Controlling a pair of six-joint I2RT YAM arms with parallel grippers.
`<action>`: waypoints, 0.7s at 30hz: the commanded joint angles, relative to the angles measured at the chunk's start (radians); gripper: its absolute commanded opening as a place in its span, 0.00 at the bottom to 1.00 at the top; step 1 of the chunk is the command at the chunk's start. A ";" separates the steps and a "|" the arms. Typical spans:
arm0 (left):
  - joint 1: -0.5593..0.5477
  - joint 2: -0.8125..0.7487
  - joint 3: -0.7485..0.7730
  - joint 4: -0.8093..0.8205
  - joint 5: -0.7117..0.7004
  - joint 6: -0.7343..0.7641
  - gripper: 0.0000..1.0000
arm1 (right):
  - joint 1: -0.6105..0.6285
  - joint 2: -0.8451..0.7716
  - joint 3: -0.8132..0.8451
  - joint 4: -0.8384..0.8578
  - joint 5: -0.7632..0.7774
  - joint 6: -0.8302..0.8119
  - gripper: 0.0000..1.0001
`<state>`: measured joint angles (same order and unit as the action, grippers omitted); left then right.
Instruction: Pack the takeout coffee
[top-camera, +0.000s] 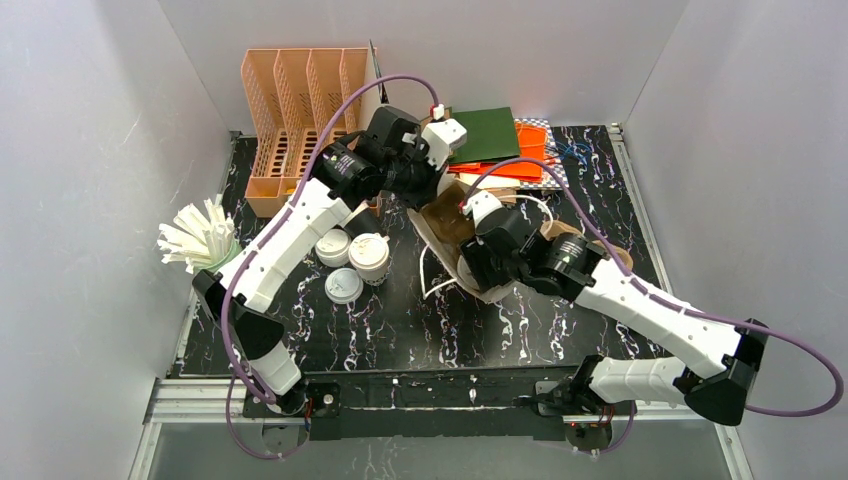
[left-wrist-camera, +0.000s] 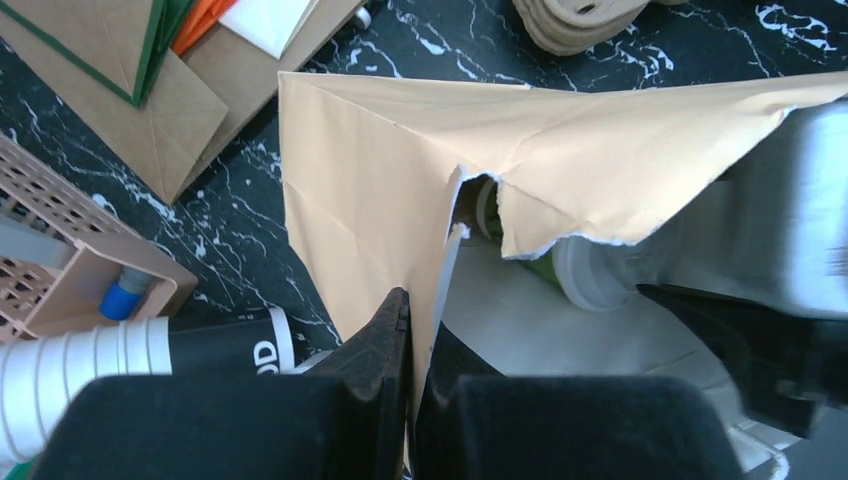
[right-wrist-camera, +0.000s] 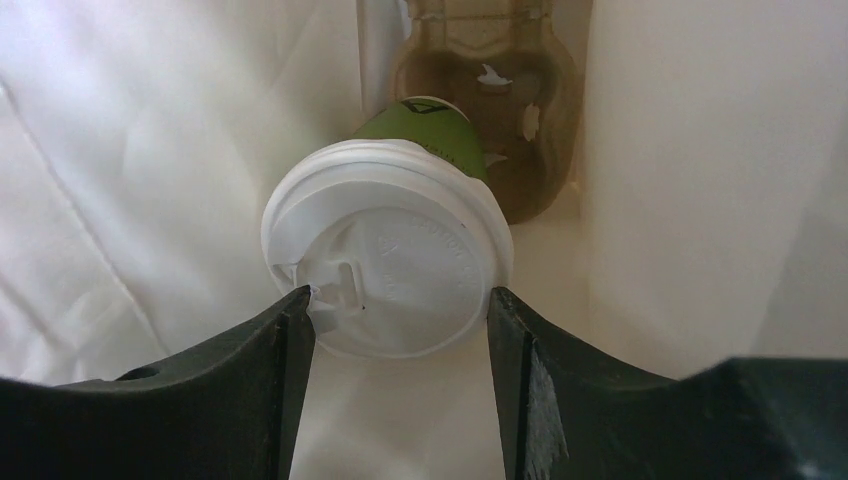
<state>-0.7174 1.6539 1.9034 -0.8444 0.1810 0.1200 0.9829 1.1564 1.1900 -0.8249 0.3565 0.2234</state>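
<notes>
A brown paper bag (top-camera: 447, 232) lies open in the middle of the table. My left gripper (left-wrist-camera: 420, 320) is shut on the bag's torn edge (left-wrist-camera: 370, 190), the paper pinched between its fingers. My right gripper (right-wrist-camera: 398, 300) is inside the bag, its fingers closed against both sides of the white sip lid (right-wrist-camera: 390, 265) of the green-walled coffee cup (right-wrist-camera: 420, 125). That cup also shows through the tear in the left wrist view (left-wrist-camera: 560, 268). One more white-lidded cup and some loose lids stand on the table left of the bag.
An orange file rack (top-camera: 300, 110) stands at the back left. White sticks in a holder (top-camera: 200, 240) are at the left edge. Green and orange paper bags (top-camera: 490, 135) lie behind the bag. A stack of lidless cups (left-wrist-camera: 70, 370) lies near the rack.
</notes>
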 joint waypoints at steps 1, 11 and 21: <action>-0.030 -0.005 0.088 -0.020 0.055 0.068 0.00 | 0.002 0.039 0.050 0.048 0.113 -0.072 0.02; -0.080 0.038 0.130 -0.105 0.036 0.118 0.00 | 0.001 0.088 0.094 0.099 0.195 -0.138 0.02; -0.079 0.071 0.159 -0.149 -0.007 0.112 0.00 | 0.000 0.116 0.153 0.004 0.211 -0.156 0.01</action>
<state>-0.7891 1.7260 2.0209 -0.9302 0.1791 0.2279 0.9836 1.2781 1.2617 -0.7940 0.5381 0.0780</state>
